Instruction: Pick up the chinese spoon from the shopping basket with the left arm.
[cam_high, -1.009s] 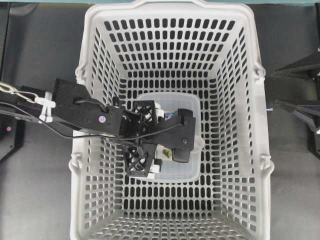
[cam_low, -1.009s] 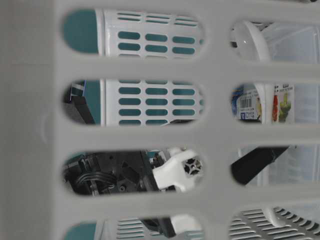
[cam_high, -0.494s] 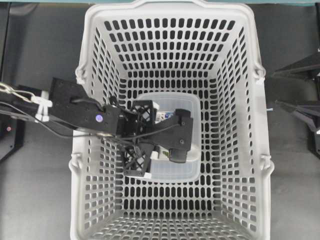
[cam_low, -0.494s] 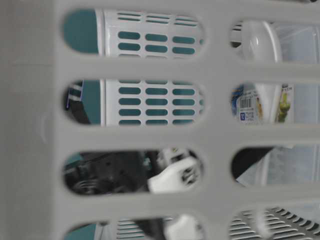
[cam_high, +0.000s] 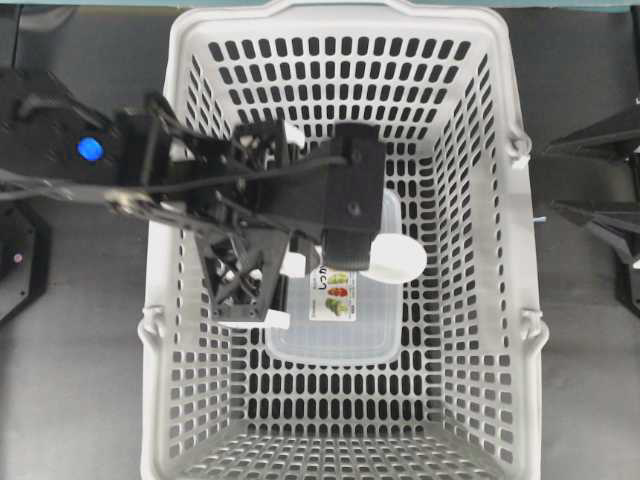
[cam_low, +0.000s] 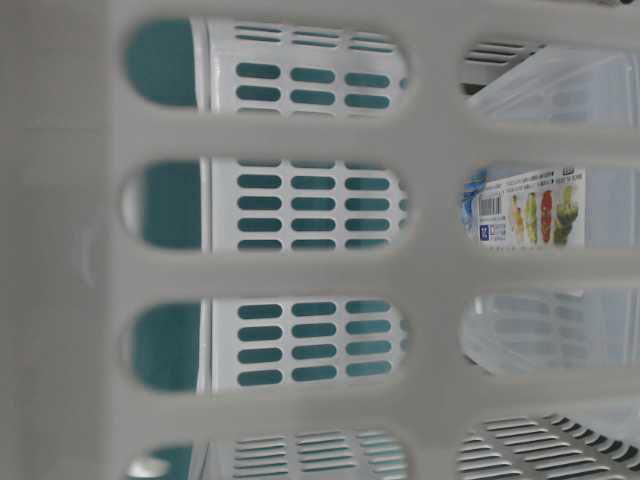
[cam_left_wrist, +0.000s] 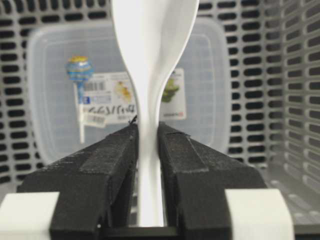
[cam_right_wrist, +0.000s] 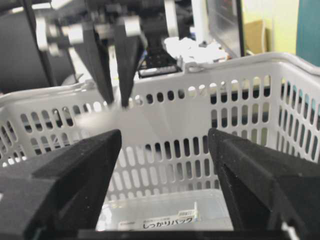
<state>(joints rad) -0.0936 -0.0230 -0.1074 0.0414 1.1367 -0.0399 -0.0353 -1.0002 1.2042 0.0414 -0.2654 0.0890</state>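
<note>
The chinese spoon (cam_left_wrist: 150, 45) is glossy white. Its narrow handle is pinched between the black pads of my left gripper (cam_left_wrist: 148, 131), which is shut on it. From overhead the spoon's bowl (cam_high: 396, 258) juts out to the right of the left gripper (cam_high: 352, 262), held up above the floor of the shopping basket (cam_high: 500, 300). In the right wrist view the left gripper (cam_right_wrist: 116, 102) hangs above the basket's far wall (cam_right_wrist: 200, 95). My right gripper (cam_right_wrist: 165, 140) is open and holds nothing. It stays outside the basket at the right (cam_high: 550, 178).
A clear lidded food box (cam_high: 345, 325) with a printed label lies on the basket floor below the spoon, and shows as the box (cam_left_wrist: 55, 90) behind it. Through the slotted wall (cam_low: 430, 270) the box with its label (cam_low: 525, 205) and another wall of the basket are seen.
The left gripper closed on the spoon's handle and rose with it off the food box, moving toward the far side. The arm has left the table-level view. The right arm is still.
</note>
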